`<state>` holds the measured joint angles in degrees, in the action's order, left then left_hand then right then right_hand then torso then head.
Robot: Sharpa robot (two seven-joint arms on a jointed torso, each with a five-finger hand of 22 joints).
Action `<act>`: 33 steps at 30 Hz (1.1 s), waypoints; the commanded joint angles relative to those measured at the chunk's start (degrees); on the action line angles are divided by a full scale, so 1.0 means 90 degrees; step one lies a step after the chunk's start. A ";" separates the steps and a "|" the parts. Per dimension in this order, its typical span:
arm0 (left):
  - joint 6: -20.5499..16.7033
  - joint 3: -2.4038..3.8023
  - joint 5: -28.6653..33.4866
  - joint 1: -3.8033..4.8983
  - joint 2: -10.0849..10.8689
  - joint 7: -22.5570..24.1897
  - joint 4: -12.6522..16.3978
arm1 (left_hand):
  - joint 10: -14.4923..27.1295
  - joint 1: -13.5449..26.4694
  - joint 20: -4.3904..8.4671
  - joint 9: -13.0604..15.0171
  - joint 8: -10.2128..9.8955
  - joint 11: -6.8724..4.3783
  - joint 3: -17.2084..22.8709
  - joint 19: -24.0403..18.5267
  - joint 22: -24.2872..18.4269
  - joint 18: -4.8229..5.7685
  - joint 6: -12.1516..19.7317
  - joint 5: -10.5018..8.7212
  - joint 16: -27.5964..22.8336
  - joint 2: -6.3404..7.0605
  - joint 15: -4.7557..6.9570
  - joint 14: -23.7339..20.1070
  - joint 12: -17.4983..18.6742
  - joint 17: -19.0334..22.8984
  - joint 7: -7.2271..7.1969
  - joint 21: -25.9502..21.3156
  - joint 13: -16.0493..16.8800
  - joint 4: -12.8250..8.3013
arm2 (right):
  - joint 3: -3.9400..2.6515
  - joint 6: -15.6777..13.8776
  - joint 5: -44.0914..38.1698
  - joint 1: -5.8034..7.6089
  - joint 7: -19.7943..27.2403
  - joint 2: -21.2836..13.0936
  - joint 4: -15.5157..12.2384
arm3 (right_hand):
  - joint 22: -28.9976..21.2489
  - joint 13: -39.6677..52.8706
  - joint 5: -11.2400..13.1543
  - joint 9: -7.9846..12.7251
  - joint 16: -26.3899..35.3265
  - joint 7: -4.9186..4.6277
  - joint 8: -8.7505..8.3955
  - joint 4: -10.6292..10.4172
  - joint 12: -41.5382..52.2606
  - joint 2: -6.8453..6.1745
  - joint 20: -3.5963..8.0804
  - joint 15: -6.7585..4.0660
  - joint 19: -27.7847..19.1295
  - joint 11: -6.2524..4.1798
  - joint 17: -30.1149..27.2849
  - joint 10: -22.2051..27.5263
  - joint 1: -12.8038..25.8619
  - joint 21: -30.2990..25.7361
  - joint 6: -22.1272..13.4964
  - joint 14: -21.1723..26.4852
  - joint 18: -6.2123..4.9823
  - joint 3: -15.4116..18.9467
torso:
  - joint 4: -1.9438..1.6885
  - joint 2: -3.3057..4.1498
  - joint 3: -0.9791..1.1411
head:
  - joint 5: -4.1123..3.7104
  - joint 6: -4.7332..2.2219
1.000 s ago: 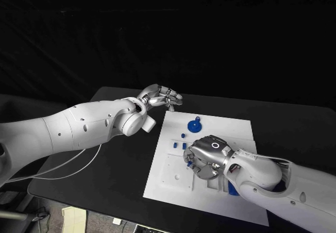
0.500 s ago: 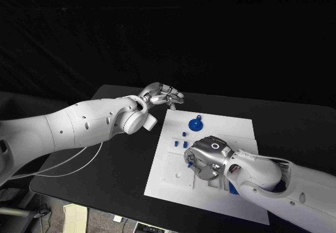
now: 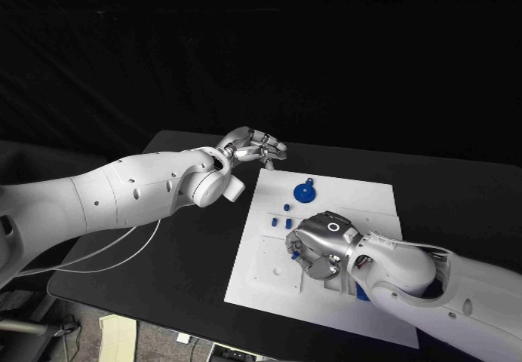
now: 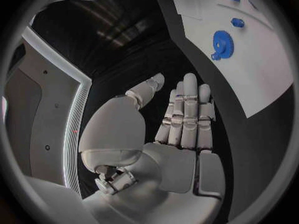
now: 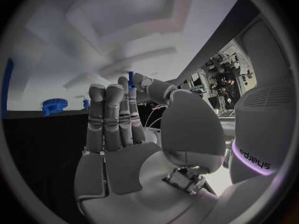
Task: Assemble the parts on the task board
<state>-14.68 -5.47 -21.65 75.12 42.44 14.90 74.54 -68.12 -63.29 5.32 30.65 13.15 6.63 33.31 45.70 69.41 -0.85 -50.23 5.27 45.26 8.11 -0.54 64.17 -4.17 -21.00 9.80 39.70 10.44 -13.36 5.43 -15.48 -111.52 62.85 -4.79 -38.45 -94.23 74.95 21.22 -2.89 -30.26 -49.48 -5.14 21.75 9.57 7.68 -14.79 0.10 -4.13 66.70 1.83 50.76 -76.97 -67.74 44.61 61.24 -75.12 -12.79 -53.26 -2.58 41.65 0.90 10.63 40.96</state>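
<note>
The white task board [image 3: 359, 204] lies in the middle of the black table. A blue gear [image 3: 305, 194] sits near its far edge and also shows in the wrist views [image 4: 222, 43] [image 5: 54, 105]. Three small blue pieces [image 3: 280, 222] stand left of centre. My right hand [image 3: 321, 245] hovers low over the board's middle. Its thumb and a finger pinch a small blue peg [image 3: 295, 255] [image 5: 131, 78], while the other fingers [image 5: 106, 114] stay straight and together. My left hand [image 3: 253, 147] floats off the board's far left corner, holding nothing, fingers [image 4: 187, 109] extended.
Another blue part [image 3: 362, 294] lies on the board under my right forearm. A raised white block with recesses [image 3: 277, 264] takes up the board's near left. A white cable [image 3: 109, 260] trails over the table on the left, beneath my left arm.
My left hand has stayed still, off the board's far corner. The right hand and the blue peg have stayed where they were.
</note>
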 commanded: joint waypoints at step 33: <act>0.0107 0.0005 0.0043 0.0004 -0.0024 -0.0004 0.0023 | 0.0048 0.0028 -0.0012 -0.0011 0.0020 0.0000 -0.0036 0.0038 0.0015 -0.0131 0.0073 0.0030 -0.0060 -0.0035 0.0012 0.0046 0.0017 -0.0034 0.0011 -0.0052 -0.0017 0.0003 | 0.0068 0.0561 -0.0185 -0.0011 -0.0109 0.0139 0.0093 | 0.0149 0.0041 -0.0060 -0.0024 -0.0033 -0.0013 -0.0018 0.0033 -0.0025 0.0081 0.0026 -0.0031 -0.0031 0.0006 -0.0040 0.0032 0.0065 0.0117 0.0007 0.0052 -0.0246 0.0095 | 0.0002 -0.0002 -0.0002 | -0.0005 0.0021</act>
<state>-14.48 -5.47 -21.62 75.12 42.32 14.70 74.59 -68.13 -63.29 5.30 30.61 13.15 6.62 33.31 45.68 69.49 -0.85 -50.03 5.27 45.03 8.11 -0.54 64.17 -4.17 -21.21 10.00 39.48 10.35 -13.36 5.74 -13.25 -113.22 63.01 -5.69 -37.17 -93.67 74.95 21.51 -3.06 -30.40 -49.71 -5.11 21.56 9.89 7.68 -14.38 0.12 -4.24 66.74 1.82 50.44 -76.97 -67.31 45.27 60.84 -74.99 -12.78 -52.64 -2.58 41.65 0.88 10.58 41.09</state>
